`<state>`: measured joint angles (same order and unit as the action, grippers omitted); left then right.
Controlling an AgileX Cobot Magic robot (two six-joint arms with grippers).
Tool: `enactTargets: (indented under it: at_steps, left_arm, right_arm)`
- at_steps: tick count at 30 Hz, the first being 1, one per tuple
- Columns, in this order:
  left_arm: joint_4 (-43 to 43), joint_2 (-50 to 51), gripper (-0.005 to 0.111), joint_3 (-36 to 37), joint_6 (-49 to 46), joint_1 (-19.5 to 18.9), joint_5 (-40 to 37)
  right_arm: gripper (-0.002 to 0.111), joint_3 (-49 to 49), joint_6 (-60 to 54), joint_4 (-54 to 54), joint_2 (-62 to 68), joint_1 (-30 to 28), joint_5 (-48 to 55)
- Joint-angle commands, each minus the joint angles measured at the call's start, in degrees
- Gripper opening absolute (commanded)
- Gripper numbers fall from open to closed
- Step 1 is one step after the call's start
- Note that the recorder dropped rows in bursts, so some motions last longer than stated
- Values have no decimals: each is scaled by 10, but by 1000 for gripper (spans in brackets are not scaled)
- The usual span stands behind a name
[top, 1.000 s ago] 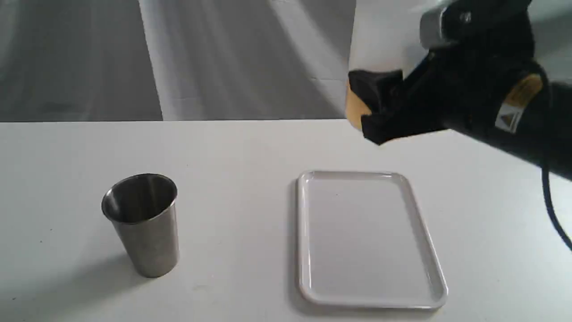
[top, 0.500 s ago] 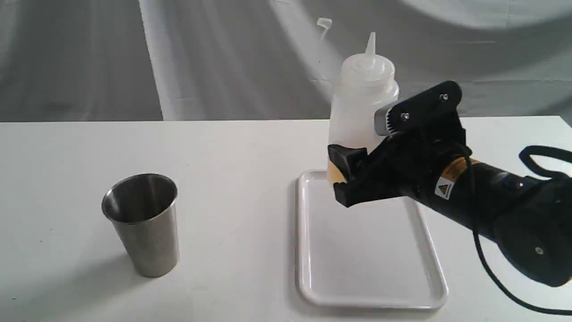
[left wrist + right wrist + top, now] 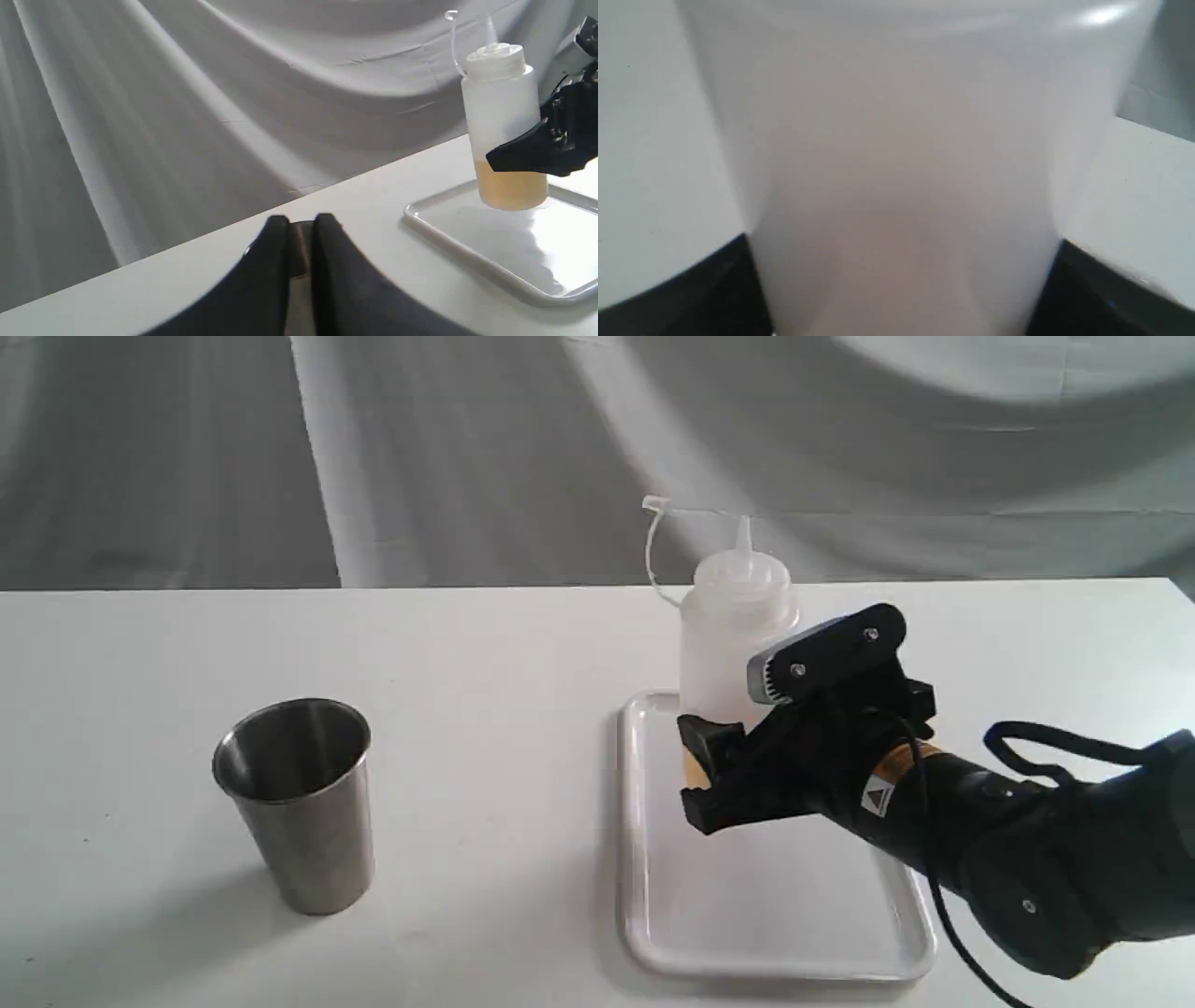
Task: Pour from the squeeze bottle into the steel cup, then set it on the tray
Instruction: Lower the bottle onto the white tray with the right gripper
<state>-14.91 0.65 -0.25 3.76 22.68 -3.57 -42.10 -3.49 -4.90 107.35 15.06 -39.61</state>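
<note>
Right pincer (image 3: pixel 700 775) clenches the translucent whitish plastic squeeze bottle (image 3: pixel 733 644), upright, just over the flat white rectangular tray (image 3: pixel 775 915) beneath the pincer. Placing step, I judge: next, seat the bottle, then release gently.

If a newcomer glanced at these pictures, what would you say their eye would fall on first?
First, the black right gripper clamped round the upright bottle, which has amber liquid in its bottom, at the far end of the white tray, right of centre. Next, the steel cup, standing alone on the table to the left, well apart from both.
</note>
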Motion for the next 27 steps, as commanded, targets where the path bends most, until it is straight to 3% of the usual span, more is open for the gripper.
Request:
enactTargets:
  at_steps: [1,27]
  left_arm:
    - [1,2,8,3,1,-1,2]
    - [1,2,8,3,1,-1,2]
  right_arm:
    - [27,0,-10,9,9,-4,-46]
    - [27,0,-26,15,65,-19,-78]
